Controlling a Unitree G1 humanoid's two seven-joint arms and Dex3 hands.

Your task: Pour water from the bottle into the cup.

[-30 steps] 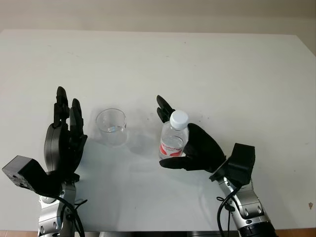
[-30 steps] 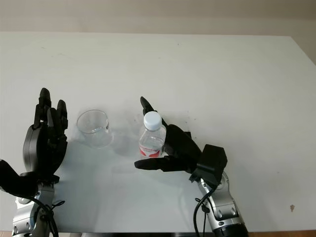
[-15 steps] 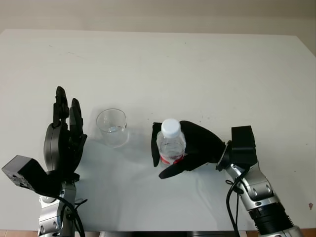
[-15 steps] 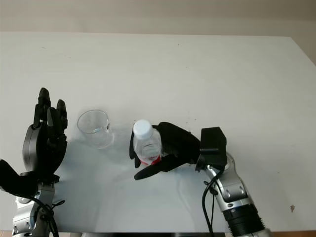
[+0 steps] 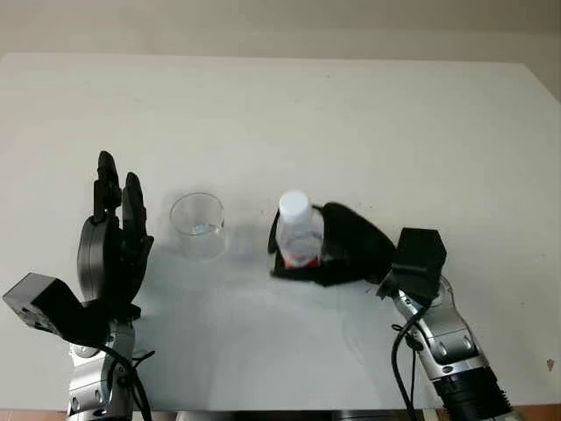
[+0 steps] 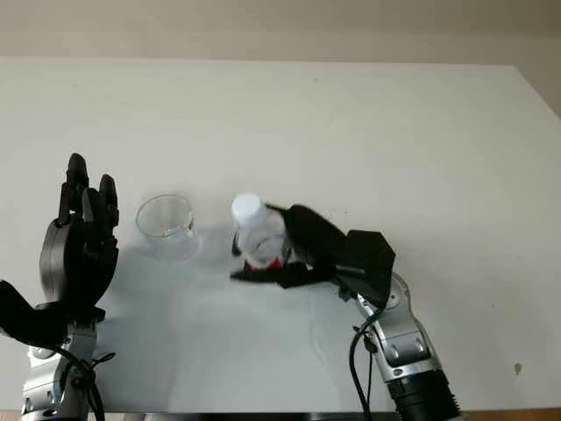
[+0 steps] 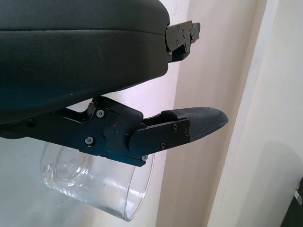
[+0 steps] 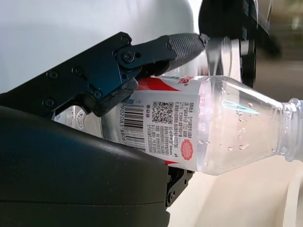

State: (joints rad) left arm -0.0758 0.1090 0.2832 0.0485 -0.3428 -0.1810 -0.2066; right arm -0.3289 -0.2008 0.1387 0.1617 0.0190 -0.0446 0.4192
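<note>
Since the earlier frames, the right hand (image 5: 337,250) had closed around the bottle (image 5: 298,235), which was shifted left toward the cup (image 5: 198,225) and tipped a little that way. Cup position was unchanged, and the left hand (image 5: 112,250) was kept open and upright just beside the cup's left side, holding nothing.

Step judged: bottle grasped and carried toward the cup, pour not yet begun. The bottle was seen near the cup but apart from it, on the table's (image 5: 368,123) near-middle area. Its white cap (image 5: 294,204) appeared to be on, so water could not be released until that was dealt with. Next move called for: mouth brought over the cup rim, then a tilt.

Label: red-and-white wrap with a barcode, a QR code and a round red seal, read in the right wrist view (image 8: 161,125). Digits "902083…" were partly legible; the brand name could not be made out. No writing was seen on the clear cup.
</note>
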